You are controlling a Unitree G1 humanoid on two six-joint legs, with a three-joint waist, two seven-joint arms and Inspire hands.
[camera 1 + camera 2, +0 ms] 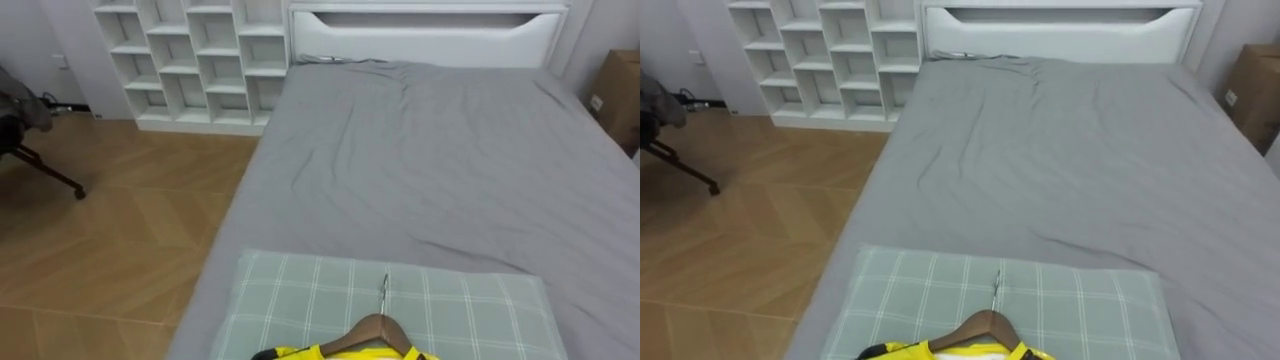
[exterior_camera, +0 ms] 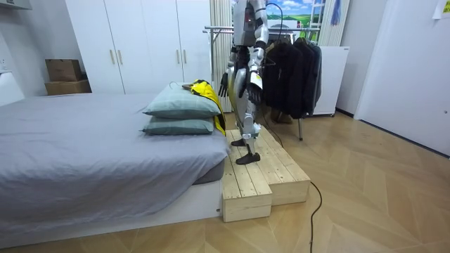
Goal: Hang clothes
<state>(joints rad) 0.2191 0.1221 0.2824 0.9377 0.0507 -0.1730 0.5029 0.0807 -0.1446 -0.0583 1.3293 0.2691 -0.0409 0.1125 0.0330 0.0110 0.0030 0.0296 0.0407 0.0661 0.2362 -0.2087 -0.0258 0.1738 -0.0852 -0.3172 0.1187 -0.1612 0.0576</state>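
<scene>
Since the yellow shirt [image 1: 300, 353] lies on its wooden hanger [image 1: 378, 332] on the checked pillow [image 1: 300, 290], right at the bottom of the left eye view, I judge the task to be at its first step: the pick-up is not yet made. Beyond the pillow the grey bed [image 1: 440, 150] runs flat to the white headboard [image 1: 430, 35]. Its left edge drops to the wooden floor [image 1: 110, 220], with white shelves [image 1: 190, 60] right against it at the head end and a chair [image 1: 30, 130] well apart from it, and a cardboard box [image 1: 615, 90] stands past the right edge.

In the room view the robot stands upright on a wooden platform [image 2: 260, 176] at the end of the bed, just beside the pillow where the shirt shows. Its right hand [image 2: 223, 84] hangs at hip height near the shirt and its left hand [image 2: 253, 81] at the other hip. The fingers of both are open. A clothes rack [image 2: 295, 70] hung with dark clothes stands close behind it. The platform is narrow, with a step down to the floor, so turning towards the rack leaves little room for the feet.

In the right eye view the hanger's metal hook [image 1: 996, 285] points away up the pillow. The next move likely calls for reaching down, closing a hand round the hanger's neck, lifting it free, then turning to the rack.
</scene>
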